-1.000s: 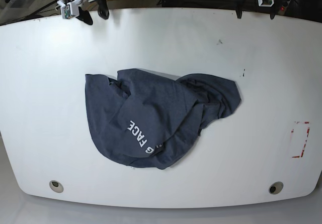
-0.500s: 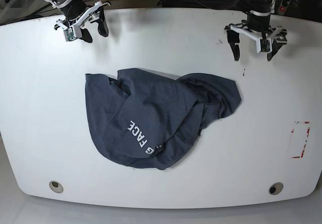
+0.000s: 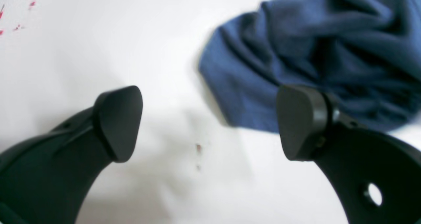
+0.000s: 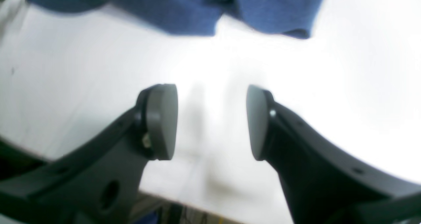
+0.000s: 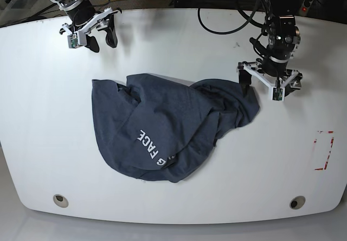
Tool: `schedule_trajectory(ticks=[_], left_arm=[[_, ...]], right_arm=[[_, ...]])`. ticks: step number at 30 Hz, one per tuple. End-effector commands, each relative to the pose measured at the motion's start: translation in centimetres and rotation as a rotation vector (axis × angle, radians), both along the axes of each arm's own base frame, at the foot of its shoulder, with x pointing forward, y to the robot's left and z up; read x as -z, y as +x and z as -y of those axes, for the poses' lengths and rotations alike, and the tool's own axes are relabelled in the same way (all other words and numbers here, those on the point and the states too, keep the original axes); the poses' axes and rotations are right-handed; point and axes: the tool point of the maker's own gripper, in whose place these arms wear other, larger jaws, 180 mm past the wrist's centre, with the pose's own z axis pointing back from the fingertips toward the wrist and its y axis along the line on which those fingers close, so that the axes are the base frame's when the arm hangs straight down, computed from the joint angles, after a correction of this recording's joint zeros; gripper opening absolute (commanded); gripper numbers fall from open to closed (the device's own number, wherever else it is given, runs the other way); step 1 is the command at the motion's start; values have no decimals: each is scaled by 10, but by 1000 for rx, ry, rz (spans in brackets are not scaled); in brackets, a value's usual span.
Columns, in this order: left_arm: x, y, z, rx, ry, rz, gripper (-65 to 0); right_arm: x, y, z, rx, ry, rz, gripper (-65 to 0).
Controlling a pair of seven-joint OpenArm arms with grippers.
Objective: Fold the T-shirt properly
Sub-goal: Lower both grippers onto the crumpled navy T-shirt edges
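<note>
Both arms have dropped toward the table (image 5: pixel 49 105) within the last second, the left one much farther.

From the base view, the T-shirt (image 5: pixel 168 124) lies crumpled in a heap near the middle of the table, unmoved, part of its white lettering showing. The left gripper (image 5: pixel 269 82), which was at the far edge a second ago, now hangs just beside the shirt's bunched end, jaws spread. The right gripper (image 5: pixel 93 31) has barely shifted and stays well apart from the cloth.

From the left wrist view, the left gripper (image 3: pixel 210 123) is wide open and empty, with a fold of the T-shirt (image 3: pixel 315 49) just beyond one fingertip.

From the right wrist view, the right gripper (image 4: pixel 212 122) is parted too, holding nothing; the T-shirt (image 4: pixel 184 10) sits farther off.

My guess is that the left arm will take first hold, so that the heap can be spread out.
</note>
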Motion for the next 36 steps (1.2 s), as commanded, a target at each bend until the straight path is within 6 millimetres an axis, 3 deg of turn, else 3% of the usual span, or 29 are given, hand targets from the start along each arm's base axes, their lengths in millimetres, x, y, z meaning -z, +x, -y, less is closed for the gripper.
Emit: schedule_trajectory(ticks=[1, 5, 8, 13, 20, 25, 32, 34, 36], left_arm=[[3, 9, 8, 28, -6, 7, -46], [24, 14, 14, 91, 22, -51, -46], [33, 17, 22, 128, 30, -73, -46], [45, 26, 20, 118, 22, -103, -46], [69, 25, 15, 102, 17, -169, -67], [76, 22, 13, 101, 16, -189, -228], [77, 18, 9, 96, 21, -198, -583], [79, 14, 10, 96, 21, -206, -650], [75, 13, 10, 99, 24, -195, -650]], right_arm=[[-12, 6, -2, -4, 10, 49, -336], [-12, 6, -3, -2, 13, 49, -336], [-12, 6, -3, -2, 13, 49, -336], [-12, 4, -2, -1, 12, 45, -336], [-6, 13, 19, 58, -3, 47, -331], [-8, 35, 19, 32, -29, 34, -331], [-25, 96, 26, 18, -75, 42, -330], [-34, 116, 32, 13, -94, 51, -330], [-35, 136, 37, 7, -94, 40, -330]])
